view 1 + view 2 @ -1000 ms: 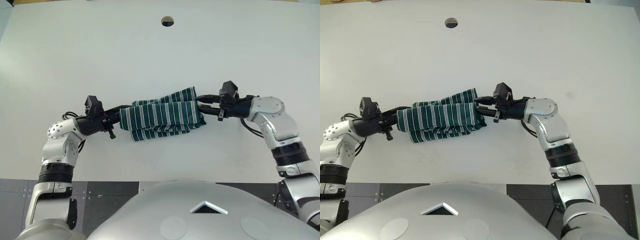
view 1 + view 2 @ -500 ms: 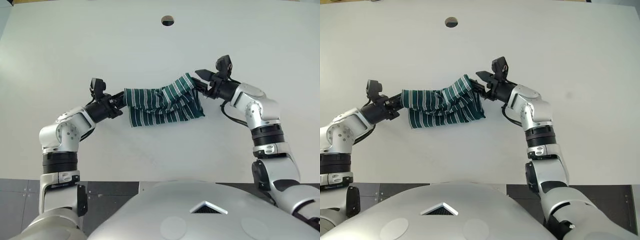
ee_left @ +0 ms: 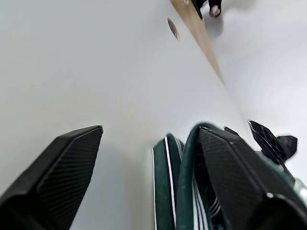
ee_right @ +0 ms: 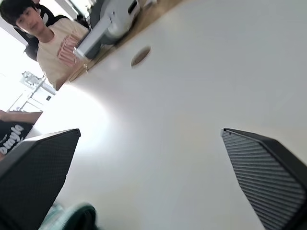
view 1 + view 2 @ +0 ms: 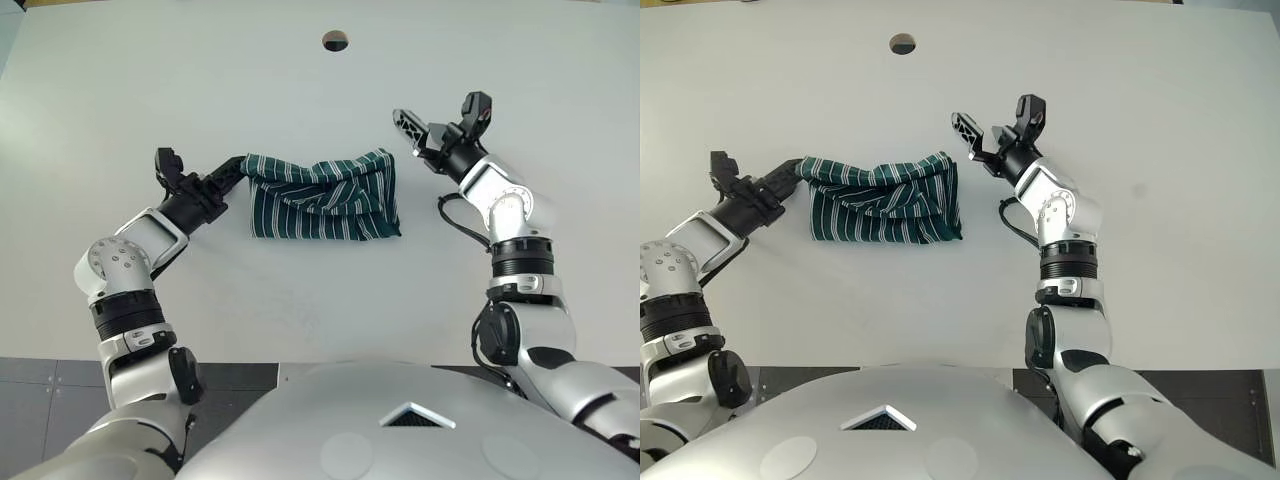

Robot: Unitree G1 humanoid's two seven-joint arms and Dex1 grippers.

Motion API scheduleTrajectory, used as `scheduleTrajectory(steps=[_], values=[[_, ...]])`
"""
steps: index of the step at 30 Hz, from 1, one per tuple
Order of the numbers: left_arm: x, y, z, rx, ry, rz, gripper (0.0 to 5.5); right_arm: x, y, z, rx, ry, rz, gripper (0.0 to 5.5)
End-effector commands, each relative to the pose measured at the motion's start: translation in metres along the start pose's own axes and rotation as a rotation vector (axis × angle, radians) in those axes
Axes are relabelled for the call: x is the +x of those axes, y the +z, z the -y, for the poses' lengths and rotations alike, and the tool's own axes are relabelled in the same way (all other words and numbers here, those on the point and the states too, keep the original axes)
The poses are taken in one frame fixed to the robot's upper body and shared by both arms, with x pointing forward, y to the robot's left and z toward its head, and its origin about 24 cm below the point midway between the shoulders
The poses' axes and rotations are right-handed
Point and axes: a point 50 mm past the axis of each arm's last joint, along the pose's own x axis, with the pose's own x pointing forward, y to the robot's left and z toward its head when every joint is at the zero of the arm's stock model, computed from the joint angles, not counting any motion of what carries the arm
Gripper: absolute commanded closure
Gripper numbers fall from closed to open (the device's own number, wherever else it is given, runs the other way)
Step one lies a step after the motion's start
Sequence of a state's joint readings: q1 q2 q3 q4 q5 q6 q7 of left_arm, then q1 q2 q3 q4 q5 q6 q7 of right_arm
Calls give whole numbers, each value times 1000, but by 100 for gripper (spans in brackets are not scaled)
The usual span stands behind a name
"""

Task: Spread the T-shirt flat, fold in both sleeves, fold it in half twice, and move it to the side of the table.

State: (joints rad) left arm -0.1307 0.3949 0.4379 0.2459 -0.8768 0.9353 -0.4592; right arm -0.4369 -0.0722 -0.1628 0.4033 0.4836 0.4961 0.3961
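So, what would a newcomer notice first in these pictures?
The green striped T-shirt, folded into a bundle, lies in the middle of the white table. The left gripper is open at its far left corner, and the right gripper stands open, apart from the shirt's right edge.

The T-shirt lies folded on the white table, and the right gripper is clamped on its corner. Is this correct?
Not quite. The T-shirt does lie folded on the white table, but the right gripper is not clamped on its corner. It is open and clear of the cloth, as the left eye view shows.
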Motion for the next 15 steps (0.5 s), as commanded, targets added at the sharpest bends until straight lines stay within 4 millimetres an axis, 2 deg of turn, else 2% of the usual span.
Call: scheduleTrajectory(steps=[1, 3, 5, 6, 9, 10, 12, 13, 14, 15], values=[[4, -9, -15, -99, 97, 24, 123, -7, 22, -20, -312, 74, 174, 0], [5, -10, -24, -124, 156, 53, 99, -15, 27, -40, -546, 217, 283, 0], [2, -5, -38, -159, 246, 128, 96, -30, 19, -73, -849, 474, 379, 0], [0, -2, -43, -180, 281, 167, 96, -36, 13, -82, -936, 556, 399, 0], [-13, 17, -57, -241, 379, 356, 96, -44, -1, -94, -1050, 690, 412, 0], [-20, 28, -59, -198, 410, 447, 96, -47, -6, -96, -1078, 733, 411, 0], [-38, 55, -42, -3, 369, 658, 96, -52, -16, -100, -1146, 814, 395, 0], [-48, 67, -21, 197, 315, 766, 96, -54, -18, -100, -1179, 838, 393, 0], [-58, 75, 10, 463, 236, 859, 96, -56, -19, -100, -1204, 859, 390, 0], [-63, 74, 38, 697, 154, 913, 96, -57, -19, -99, -1219, 870, 388, 0]])
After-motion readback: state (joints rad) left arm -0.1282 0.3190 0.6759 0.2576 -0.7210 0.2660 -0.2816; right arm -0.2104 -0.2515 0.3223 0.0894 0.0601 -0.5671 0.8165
